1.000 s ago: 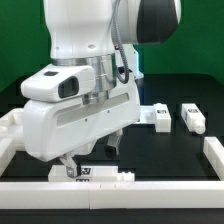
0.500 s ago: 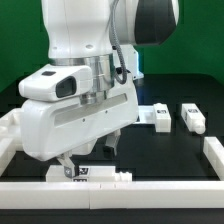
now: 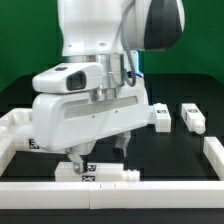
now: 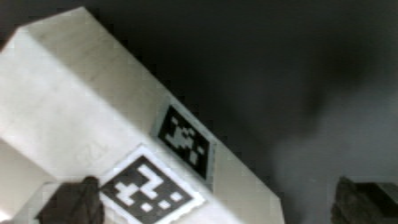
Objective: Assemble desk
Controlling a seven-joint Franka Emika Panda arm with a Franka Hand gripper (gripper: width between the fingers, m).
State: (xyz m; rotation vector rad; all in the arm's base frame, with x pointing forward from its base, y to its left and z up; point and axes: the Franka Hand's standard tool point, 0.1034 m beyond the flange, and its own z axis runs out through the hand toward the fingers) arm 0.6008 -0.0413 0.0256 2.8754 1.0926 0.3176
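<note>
A white desk leg lies against the front border wall, under the arm, with a black-and-white tag on its side. My gripper (image 3: 100,156) hangs open just above it, one dark finger (image 3: 76,158) toward the exterior view's left and the other toward its right. In the wrist view the leg (image 4: 71,110) fills one side, showing two tags (image 4: 183,135). Its edge runs between the fingers (image 4: 75,200) of the open gripper (image 4: 222,205), and nothing is gripped. Two white legs (image 3: 160,116) (image 3: 190,117) lie on the black mat at the exterior view's right.
Low white border walls (image 3: 212,152) frame the black mat at front, left and right. Another white piece with a tag (image 3: 30,140) sits by the left wall. The arm's body hides the middle of the mat.
The arm has shifted toward the exterior view's right over the leg. The jaws stay open and the leg under them has moved the same way.
</note>
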